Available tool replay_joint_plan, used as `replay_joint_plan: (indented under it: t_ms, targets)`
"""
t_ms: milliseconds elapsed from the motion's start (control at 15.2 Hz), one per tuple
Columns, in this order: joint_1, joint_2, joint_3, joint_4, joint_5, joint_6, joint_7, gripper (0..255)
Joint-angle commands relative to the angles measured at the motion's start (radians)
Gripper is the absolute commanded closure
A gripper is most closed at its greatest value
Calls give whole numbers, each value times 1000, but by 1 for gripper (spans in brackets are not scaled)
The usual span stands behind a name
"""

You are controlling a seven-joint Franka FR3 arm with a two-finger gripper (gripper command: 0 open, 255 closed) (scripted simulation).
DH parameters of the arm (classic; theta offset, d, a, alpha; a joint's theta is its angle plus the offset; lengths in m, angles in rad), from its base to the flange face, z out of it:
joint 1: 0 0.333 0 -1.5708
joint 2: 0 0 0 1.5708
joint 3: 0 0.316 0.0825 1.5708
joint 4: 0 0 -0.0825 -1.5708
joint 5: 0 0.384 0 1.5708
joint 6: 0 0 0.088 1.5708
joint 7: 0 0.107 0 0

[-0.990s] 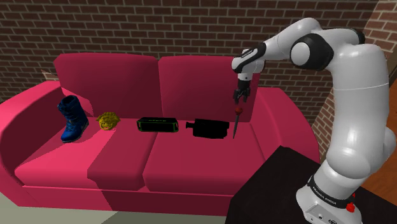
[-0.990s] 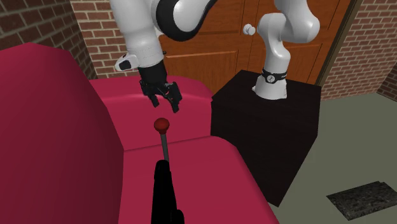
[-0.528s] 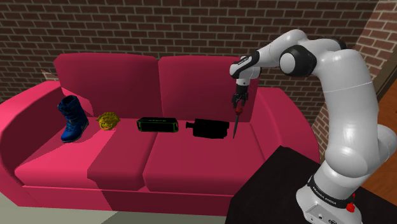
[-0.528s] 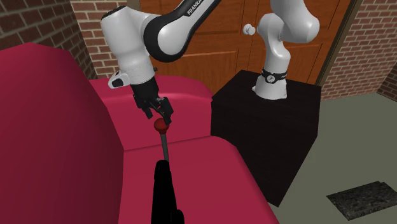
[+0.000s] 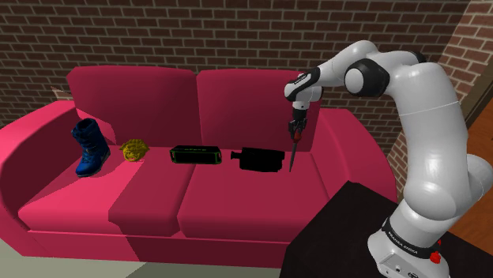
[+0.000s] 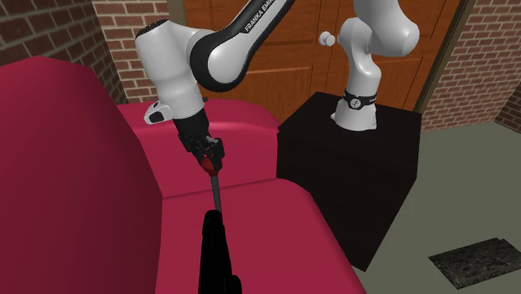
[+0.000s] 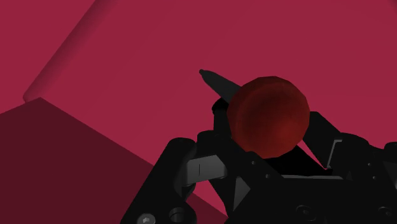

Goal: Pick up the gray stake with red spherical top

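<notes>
Shoulder view: arm reaches from stand (image 5: 348, 237) up and left over red sofa (image 5: 158, 91). Gripper (image 5: 296, 131) points down, narrow, at top of stake (image 5: 292, 158). Stake near upright w/ slight lean, tip on right seat cushion, just right of black camcorder (image 5: 259, 159). Further left along the seat: black box (image 5: 195, 154), yellow item (image 5: 135, 150), blue boot (image 5: 91, 148). Brick wall (image 5: 237, 31) behind.

2nd ext view: gripper (image 6: 210, 157) clasps the stake's red ball; gray shaft (image 6: 217, 190) drops from it behind the camcorder (image 6: 215, 255). Sofa backrest (image 6: 75, 184) on left, stand (image 6: 359, 175) on right, wooden door (image 6: 284, 50) behind.

Wrist view: red ball (image 7: 268, 116) sits between the jaws, black on both sides touching it, so gripper is closed on the stake. Shaft (image 7: 216, 81) runs away from the ball toward sofa fabric (image 7: 127, 76).
</notes>
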Motion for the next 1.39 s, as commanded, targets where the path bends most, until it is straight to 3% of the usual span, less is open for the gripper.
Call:
replay_joint_plan:
  t_ms: [0, 330, 1320]
  targets:
    - [0, 1, 0, 0, 0, 0, 0, 255]
    - [0, 0, 0, -3, 0, 2, 0, 255]
    - [10, -107, -20, 36, -34, -141, 29, 255]
